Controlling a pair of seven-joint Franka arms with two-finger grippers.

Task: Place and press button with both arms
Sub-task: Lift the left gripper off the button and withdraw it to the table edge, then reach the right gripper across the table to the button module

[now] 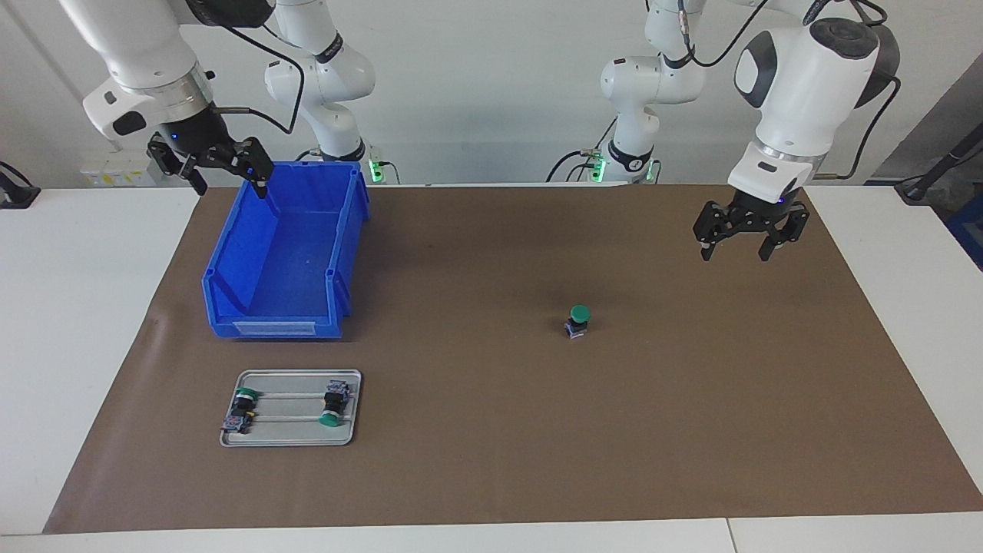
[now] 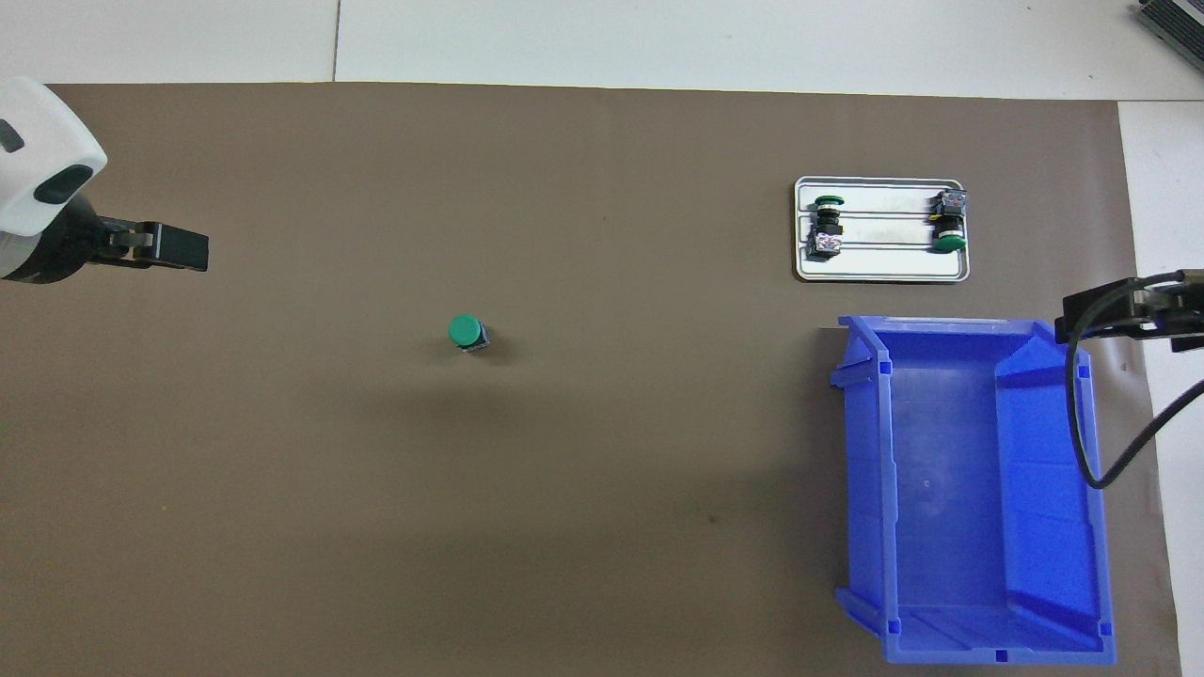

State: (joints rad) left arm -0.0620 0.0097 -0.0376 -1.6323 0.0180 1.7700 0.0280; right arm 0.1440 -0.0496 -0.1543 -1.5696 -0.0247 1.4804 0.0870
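The button (image 1: 577, 321) stands upright on the brown mat, green cap up, toward the left arm's end of the table; it also shows in the overhead view (image 2: 467, 332). My left gripper (image 1: 736, 252) hangs open and empty in the air over the bare mat, well apart from the button and more toward the left arm's end; it shows in the overhead view too (image 2: 160, 246). My right gripper (image 1: 230, 187) is open and empty, raised over the rim of the blue bin (image 1: 276, 326) at the right arm's end; the overhead view shows it as well (image 2: 1129, 315).
The blue bin (image 2: 865, 470) holds nothing. A metal tray (image 1: 353, 378) lies farther from the robots than the bin, with two similar green-capped switches (image 1: 242, 407) (image 1: 332, 401) lying on their sides. The brown mat (image 1: 491, 461) covers most of the table.
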